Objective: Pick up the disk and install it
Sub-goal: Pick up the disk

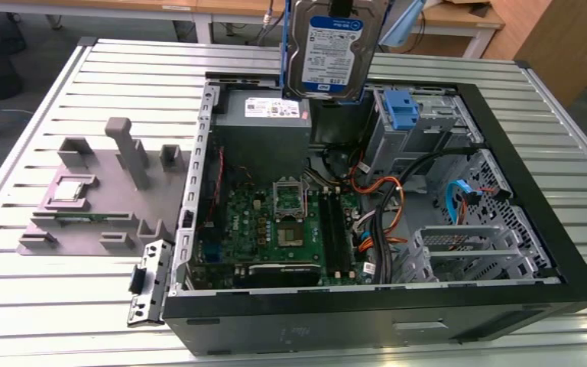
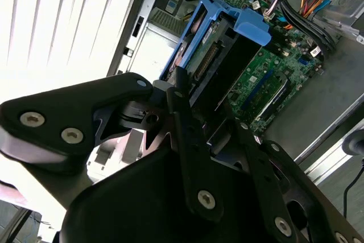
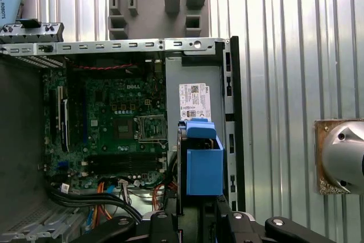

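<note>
Slatted metal tabletop (image 1: pixel 28 321) carries every item but the disk. All clock positions are given in the exterior view.

1. At 9 o'clock, a grey moulded fixture (image 1: pixel 79 222) rests on the tabletop. A small square silver part (image 1: pixel 70 191) sits in one of its recesses.
2. At 7 o'clock, a loose metal bracket (image 1: pixel 146 283) sits just beside the near corner of the open computer case (image 1: pixel 375 313).
3. The case lies on its side with the cover off. The green motherboard (image 1: pixel 242 222) occupies the floor at its 8 o'clock, and the grey power supply (image 1: pixel 263 134), which bears a white label, stands at its 11 o'clock.
4. At 12 o'clock, the disk (image 1: pixel 332 46) hangs clear above the case. It is upright on edge, with the white-and-blue label facing the camera and blue carrier rails along both long sides. Its lower edge lines up with the gap between the power supply and the drive cage.
5. The gripper (image 3: pixel 196 218) has its jaws closed on the disk, one jaw against each face. In the first wrist view the blue carrier end points down toward the labelled power supply.
6. At the case's 1 o'clock is a metal drive cage with a blue latch (image 1: pixel 400 107).
7. Orange cables (image 1: pixel 390 191) run from the centre toward 3 o'clock, and a blue cable (image 1: pixel 457 200) lies beside them.
8. At the case's 4 o'clock is a second, bare metal cage (image 1: pixel 467 248).
</note>
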Tool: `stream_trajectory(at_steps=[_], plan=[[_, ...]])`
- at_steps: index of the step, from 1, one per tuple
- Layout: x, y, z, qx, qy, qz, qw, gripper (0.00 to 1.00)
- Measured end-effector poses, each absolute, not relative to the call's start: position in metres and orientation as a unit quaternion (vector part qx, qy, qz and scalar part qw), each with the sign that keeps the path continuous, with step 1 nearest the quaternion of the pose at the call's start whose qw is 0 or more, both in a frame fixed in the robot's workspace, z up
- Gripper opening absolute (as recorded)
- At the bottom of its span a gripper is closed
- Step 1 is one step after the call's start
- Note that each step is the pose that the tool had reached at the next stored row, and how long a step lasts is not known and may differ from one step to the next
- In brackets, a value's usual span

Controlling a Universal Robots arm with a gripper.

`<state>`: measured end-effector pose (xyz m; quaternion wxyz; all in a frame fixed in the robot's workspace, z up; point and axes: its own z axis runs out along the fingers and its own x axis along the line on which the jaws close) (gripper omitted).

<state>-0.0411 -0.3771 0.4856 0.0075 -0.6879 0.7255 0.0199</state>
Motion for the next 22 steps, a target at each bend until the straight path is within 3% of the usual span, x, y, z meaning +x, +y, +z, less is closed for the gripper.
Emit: stream_trajectory(at_steps=[22], plan=[[-0.041,-0.395,0.486,-0.688,0.726,0.020,0.007,0.35]])
